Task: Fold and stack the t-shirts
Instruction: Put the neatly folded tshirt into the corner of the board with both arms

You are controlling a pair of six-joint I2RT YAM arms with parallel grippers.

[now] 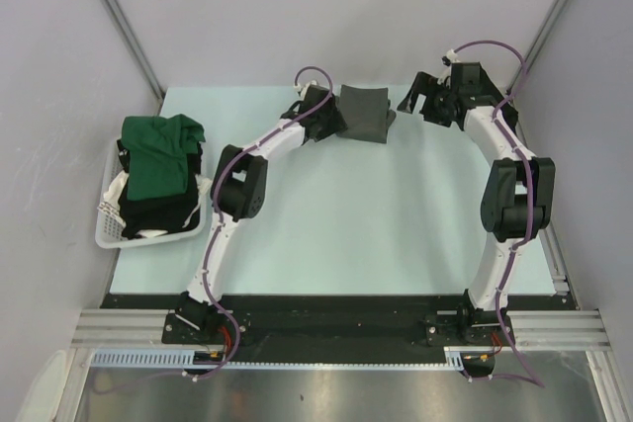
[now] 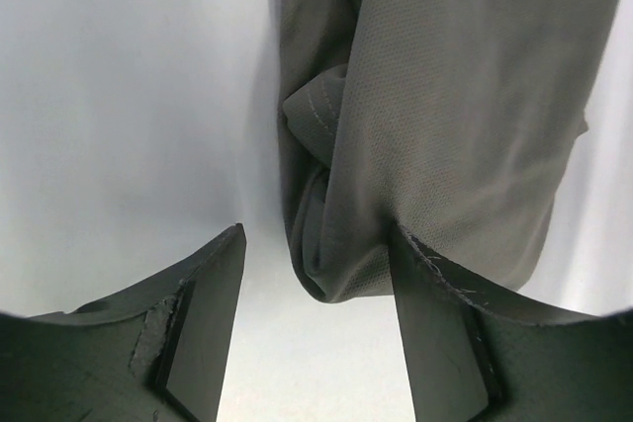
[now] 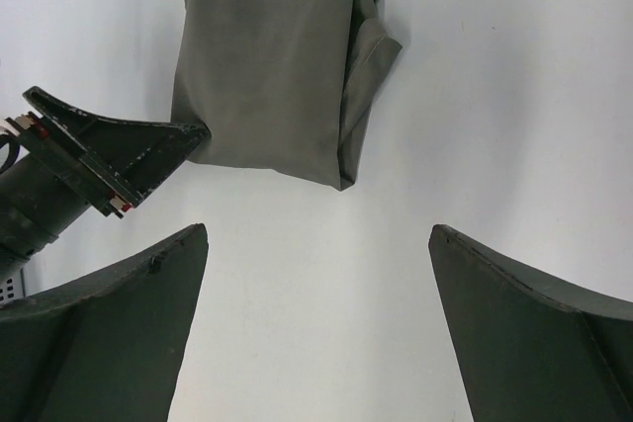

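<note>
Three t-shirts show in the top view. Grey t-shirt [image 1: 366, 113] lies folded into a compact rectangle on the pale table [image 1: 326, 234]. Left gripper [image 1: 334, 118] is at the grey t-shirt's left edge, touching it; from up here I cannot tell whether its fingers are apart. Right gripper [image 1: 413, 104] sits off the grey t-shirt's right side, near but not touching, with bare table between. White slatted basket [image 1: 107, 232] is well to the left of the grey t-shirt, nearer the arm bases. Green t-shirt [image 1: 158, 155] is heaped on top in it, and black t-shirt [image 1: 158, 212] is bunched under the green one. Neither is folded.

Left wrist view: left gripper [image 2: 316, 343] is released, fingers spread with table showing between them. Grey t-shirt [image 2: 455, 96] fills the upper right. Its rounded folded corner reaches into the gap, against the finger [image 2: 435, 343] on the picture's right and clear of the other one. Layered folds and a stitched hem show along the cloth's left edge. The cloth is not pinched.

Right wrist view: right gripper [image 3: 316, 343] is released, fingers wide apart, only table between them. Grey t-shirt [image 3: 262, 56] lies flat beyond the fingertips, apart from them, with loose layers along its right edge. One finger of the left gripper meets the grey t-shirt's lower left corner.
</note>
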